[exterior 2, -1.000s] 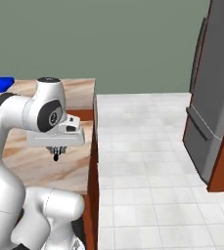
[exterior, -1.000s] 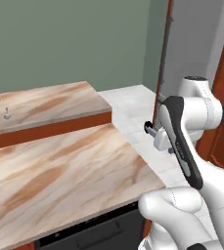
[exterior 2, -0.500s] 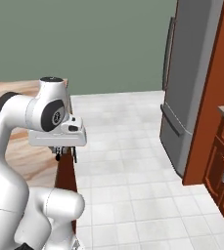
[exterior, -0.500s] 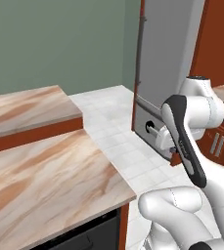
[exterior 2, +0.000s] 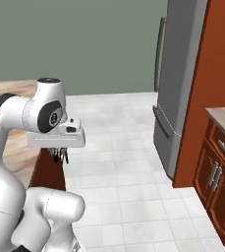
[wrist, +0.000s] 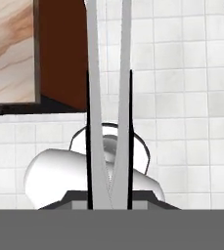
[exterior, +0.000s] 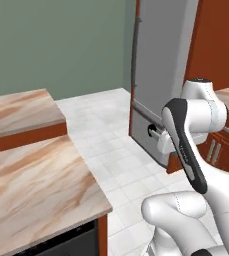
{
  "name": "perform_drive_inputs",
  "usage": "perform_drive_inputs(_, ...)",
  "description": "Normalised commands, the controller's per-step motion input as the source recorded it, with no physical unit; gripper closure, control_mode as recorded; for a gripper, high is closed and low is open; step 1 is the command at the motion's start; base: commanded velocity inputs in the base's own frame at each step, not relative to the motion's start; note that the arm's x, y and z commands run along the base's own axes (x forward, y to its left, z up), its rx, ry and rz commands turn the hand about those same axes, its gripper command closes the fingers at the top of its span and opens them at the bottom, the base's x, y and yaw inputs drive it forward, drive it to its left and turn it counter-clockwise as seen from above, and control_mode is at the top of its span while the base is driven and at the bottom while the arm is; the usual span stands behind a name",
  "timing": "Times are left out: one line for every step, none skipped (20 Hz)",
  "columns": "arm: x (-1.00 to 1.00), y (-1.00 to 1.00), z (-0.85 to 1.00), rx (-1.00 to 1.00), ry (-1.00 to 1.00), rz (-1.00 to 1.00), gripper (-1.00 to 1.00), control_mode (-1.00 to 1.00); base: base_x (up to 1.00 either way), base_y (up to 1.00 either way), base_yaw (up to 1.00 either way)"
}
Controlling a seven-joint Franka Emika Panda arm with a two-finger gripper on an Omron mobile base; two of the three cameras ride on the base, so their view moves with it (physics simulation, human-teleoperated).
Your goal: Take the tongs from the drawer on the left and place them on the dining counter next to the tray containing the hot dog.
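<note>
In the hand view the tongs point(wrist: 108, 97) run straight up the middle, two silver-grey blades joined low between the dark fingertips point(wrist: 89, 146) and spreading slightly toward the top edge. The jaws are narrow and closed on the tongs, a finger pressed against each blade. No writing, brand or label can be read on the tongs or anywhere else.

Below the tongs lies white tiled floor point(wrist: 182, 122). Off to one side is the red-brown side panel and the beige veined corner of the dining counter point(wrist: 11, 49); the tongs hang beyond its edge, over the floor, not over the stone.

In the right base view the gripper point(exterior 2: 60, 155) points down just past the end of the counter, beside its dark red end panel. In the left base view the counter's near slab ends in a sharp corner, with a second, higher slab behind it; both tops are bare.

Past the counter the floor opens wide, free up to the green wall. Farther right stand a tall grey refrigerator point(exterior 2: 180, 88) with a long vertical handle and red-brown cabinets point(exterior 2: 222, 172) with silver bar handles.
</note>
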Motion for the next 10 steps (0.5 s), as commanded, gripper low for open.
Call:
perform_drive_inputs(0.0, 0.0, 0.0, 0.0, 0.0, 0.0, 1.0, 1.0, -0.04, -1.0, -0.1)
perform_drive_inputs(0.0, 0.0, 0.0, 0.0, 0.0, 0.0, 1.0, 1.0, 0.0, -1.0, -0.12)
perform_drive_inputs(0.0, 0.0, 0.0, 0.0, 0.0, 0.0, 1.0, 1.0, 0.0, -1.0, -0.14)
perform_drive_inputs(0.0, 0.0, 0.0, 0.0, 0.0, 0.0, 1.0, 1.0, 0.16, -1.0, -0.14)
perform_drive_inputs(0.0, 0.0, 0.0, 0.0, 0.0, 0.0, 1.0, 1.0, 0.46, -1.0, -0.07)
perform_drive_inputs(0.0, 0.0, 0.0, 0.0, 0.0, 0.0, 1.0, 1.0, 1.0, -0.36, 0.0)
perform_drive_inputs(0.0, 0.0, 0.0, 0.0, 0.0, 0.0, 1.0, 1.0, 1.0, -0.06, 0.12)
perform_drive_inputs(0.0, 0.0, 0.0, 0.0, 0.0, 0.0, 1.0, 1.0, 1.0, -0.01, 0.2)
perform_drive_inputs(0.0, 0.0, 0.0, 0.0, 0.0, 0.0, 1.0, 1.0, 1.0, 0.0, 0.3)
perform_drive_inputs(0.0, 0.0, 0.0, 0.0, 0.0, 0.0, 1.0, 1.0, 1.0, 0.0, 0.33)
